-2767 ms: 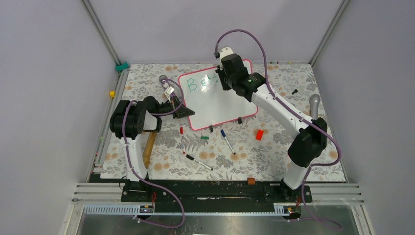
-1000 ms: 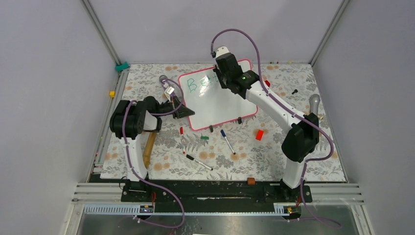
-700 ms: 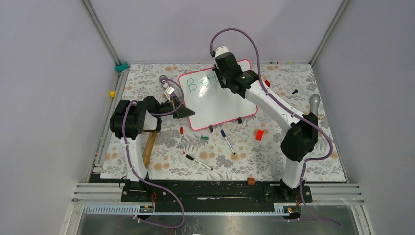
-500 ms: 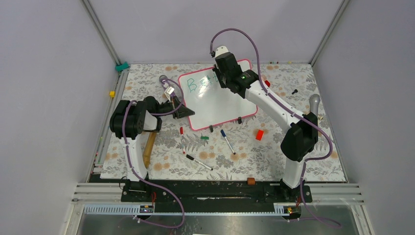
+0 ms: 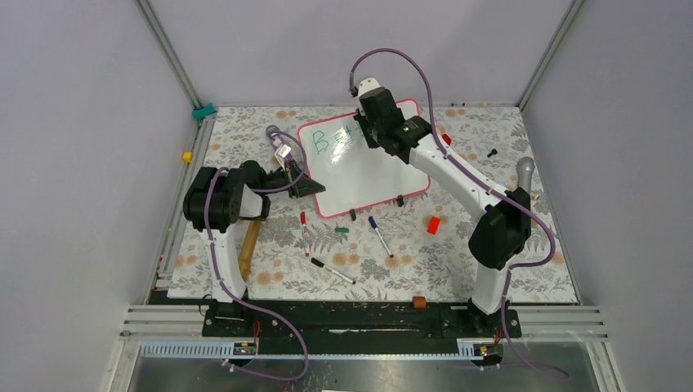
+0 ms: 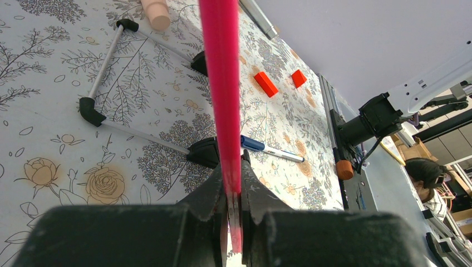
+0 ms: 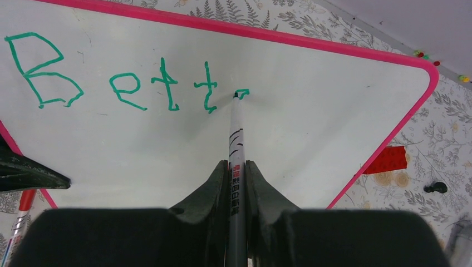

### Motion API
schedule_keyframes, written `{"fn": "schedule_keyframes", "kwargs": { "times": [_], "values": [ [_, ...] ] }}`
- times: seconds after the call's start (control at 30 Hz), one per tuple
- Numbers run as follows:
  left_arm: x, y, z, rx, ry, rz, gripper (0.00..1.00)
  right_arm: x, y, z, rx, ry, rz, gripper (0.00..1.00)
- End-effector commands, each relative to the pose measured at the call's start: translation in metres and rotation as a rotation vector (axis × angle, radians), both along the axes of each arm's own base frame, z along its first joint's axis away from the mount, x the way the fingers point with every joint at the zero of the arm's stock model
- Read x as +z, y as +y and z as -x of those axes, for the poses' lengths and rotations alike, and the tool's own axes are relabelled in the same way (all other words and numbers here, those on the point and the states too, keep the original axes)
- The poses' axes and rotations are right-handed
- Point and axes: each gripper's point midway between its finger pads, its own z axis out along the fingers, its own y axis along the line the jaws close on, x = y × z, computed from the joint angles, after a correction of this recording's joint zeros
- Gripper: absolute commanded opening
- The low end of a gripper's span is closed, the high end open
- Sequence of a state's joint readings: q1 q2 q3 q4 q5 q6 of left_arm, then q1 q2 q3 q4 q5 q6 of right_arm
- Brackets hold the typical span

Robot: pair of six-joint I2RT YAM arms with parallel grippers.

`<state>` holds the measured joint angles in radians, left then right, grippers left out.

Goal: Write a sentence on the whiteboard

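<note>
The whiteboard (image 5: 364, 175) lies tilted on the floral table, its pink frame (image 6: 220, 83) running up the middle of the left wrist view. My left gripper (image 6: 234, 167) is shut on that frame at the board's near-left corner (image 5: 304, 186). The sentence (image 7: 128, 89) reads "Bett" in green, with a short fresh stroke beside it (image 5: 335, 140). My right gripper (image 7: 236, 166) is shut on a green marker (image 7: 236, 133). The marker's tip touches the board (image 7: 311, 128) at that stroke. In the top view the right gripper (image 5: 372, 122) hangs over the board's upper middle.
In front of the board lie a red-capped marker (image 5: 304, 231), a blue-capped marker (image 5: 379, 235), a black marker (image 5: 333, 270) and a green cap (image 5: 342, 230). Red blocks (image 5: 433, 224) (image 7: 388, 159) sit to the right. A wooden stick (image 5: 249, 247) lies by the left arm.
Since the earliest frame the right gripper has moved a little with the marker. Over the last second almost nothing moves. The left arm is still.
</note>
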<state>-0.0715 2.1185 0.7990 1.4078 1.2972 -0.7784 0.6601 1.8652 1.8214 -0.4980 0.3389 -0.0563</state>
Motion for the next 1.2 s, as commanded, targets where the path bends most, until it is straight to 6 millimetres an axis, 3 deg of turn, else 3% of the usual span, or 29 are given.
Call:
{"fn": "schedule_keyframes", "kwargs": {
  "times": [0.0, 0.57, 1.17],
  "values": [
    [-0.012, -0.007, 0.027, -0.156, -0.103, -0.023, 0.0, 0.01, 0.006, 0.003, 0.03, 0.002, 0.003, 0.0],
    [-0.012, -0.007, 0.027, -0.157, -0.104, -0.023, 0.0, 0.005, -0.007, 0.002, -0.008, 0.022, 0.082, 0.0],
    [-0.012, -0.007, 0.027, -0.157, -0.105, -0.023, 0.0, 0.034, -0.008, 0.006, -0.025, -0.085, -0.039, 0.0]
  ]
}}
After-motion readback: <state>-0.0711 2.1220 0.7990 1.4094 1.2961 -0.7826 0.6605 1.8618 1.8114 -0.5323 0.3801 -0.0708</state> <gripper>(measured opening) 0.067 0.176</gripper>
